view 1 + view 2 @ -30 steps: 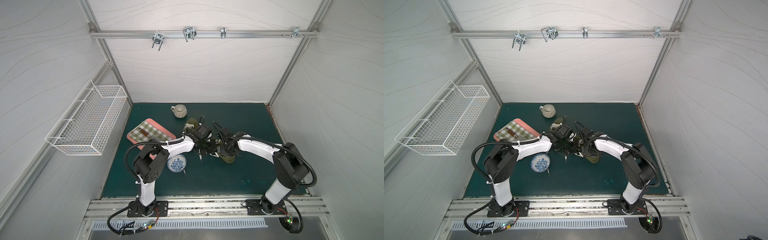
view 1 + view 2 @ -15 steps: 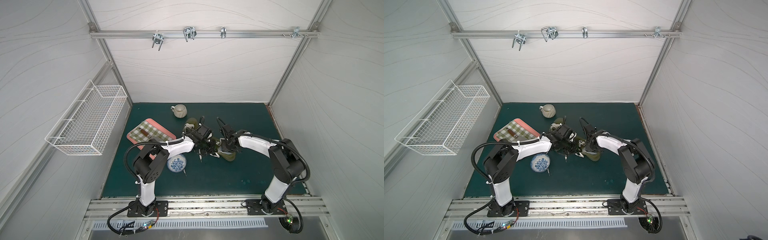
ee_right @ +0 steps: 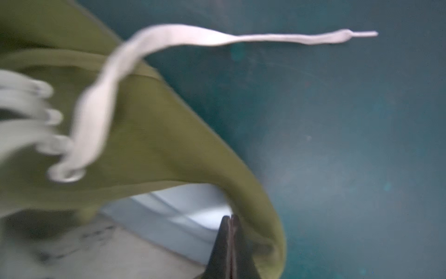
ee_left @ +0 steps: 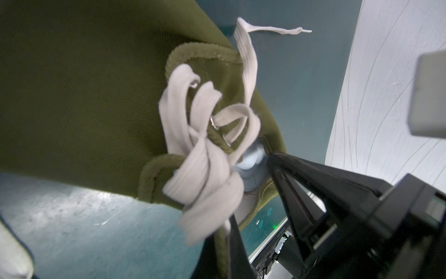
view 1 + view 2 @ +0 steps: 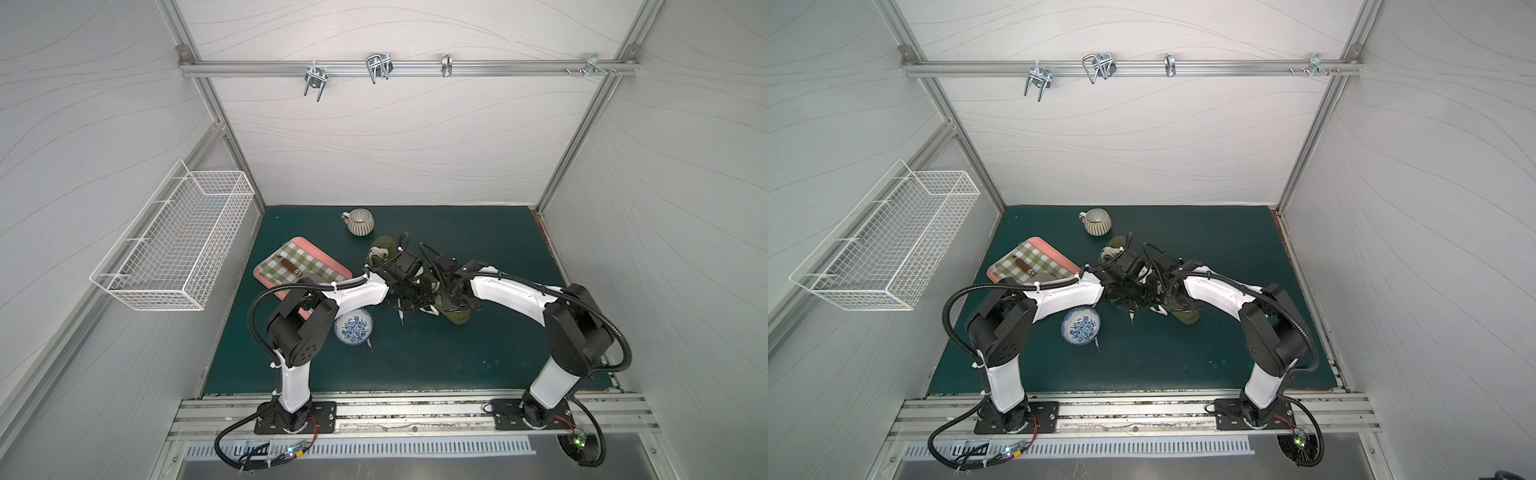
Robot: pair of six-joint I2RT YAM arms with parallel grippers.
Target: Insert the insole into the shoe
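Since a second ago the right arm [image 5: 511, 291] has eased its wrist lower and closer in, while the left arm [image 5: 357, 291] has hardly shifted. Both arms meet at the middle of the dark green table mat [image 5: 478, 365], over an olive-green canvas lace-up shoe [image 5: 459, 318]. The shoe's long axis slants from far-left, under the left arm's wrist, to near-right, where a rounded olive end shows. The top views do not tell whether that end is the toe or the heel. A pale grey-blue insole [image 3: 178, 212] already sits inside the shoe opening, directly ahead of the right gripper [image 3: 230, 224]. That gripper's two black fingers are pressed fully together, holding nothing, with their tips at the collar. The left gripper [image 5: 409, 296] is closed on the collar's edge, beside the off-white flat laces [image 4: 200, 149]. The right gripper is judged nearer to the insole, so a push deeper along the shoe's length would likely fall to it. A second olive shoe [image 5: 382, 245] lies farther back, apart.
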